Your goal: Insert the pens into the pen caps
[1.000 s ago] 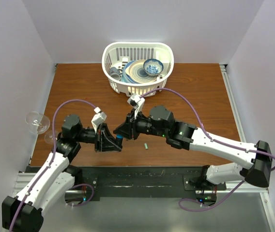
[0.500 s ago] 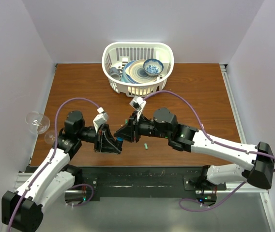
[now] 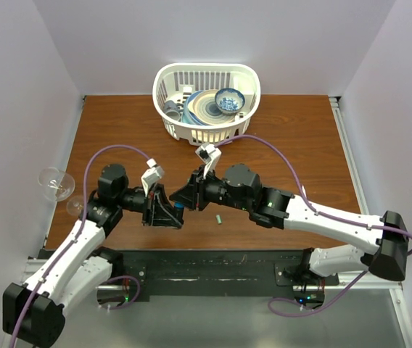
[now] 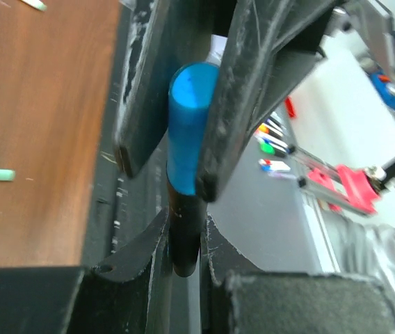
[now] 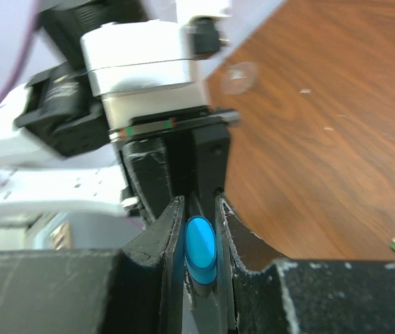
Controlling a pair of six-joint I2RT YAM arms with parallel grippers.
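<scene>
Over brown table (image 3: 300, 145), blue cap (image 4: 187, 125) touches black pen (image 4: 183, 240).

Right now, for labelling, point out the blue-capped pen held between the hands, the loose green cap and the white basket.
blue-capped pen (image 4: 187, 125), left wrist view, on its blue end.
green cap (image 3: 219, 217), top view, on its middle.
white basket (image 3: 184, 131), top view, on its near wall.
</scene>
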